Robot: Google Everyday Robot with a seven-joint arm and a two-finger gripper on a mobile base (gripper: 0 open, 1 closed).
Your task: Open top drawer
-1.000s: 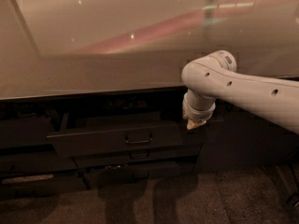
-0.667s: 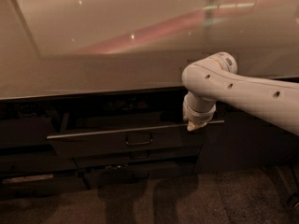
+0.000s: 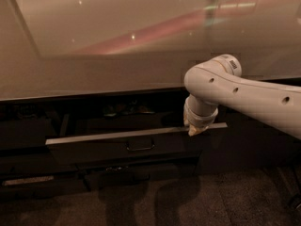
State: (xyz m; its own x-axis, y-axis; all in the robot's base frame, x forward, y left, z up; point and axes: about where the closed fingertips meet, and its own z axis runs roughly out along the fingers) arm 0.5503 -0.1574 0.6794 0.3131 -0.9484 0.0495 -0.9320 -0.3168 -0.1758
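Under the counter [image 3: 94,74], left to right: one top drawer [image 3: 84,150], partly out, pale rim showing; one bar handle [image 3: 140,145] at its centre, untouched; one gripper [image 3: 195,129] at the rim's right end, 3 o'clock from the handle (spread or closed: cannot tell); one arm [image 3: 244,95]. Risk: an off-centre pull may skew the drawer, or the gripper may slip off.

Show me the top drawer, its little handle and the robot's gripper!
top drawer [image 3: 84,150]: camera view, on the left part of its dark front.
handle [image 3: 140,145]: camera view, on the middle of the small bar.
gripper [image 3: 195,130]: camera view, on its tip, at the drawer's pale rim near the right end.
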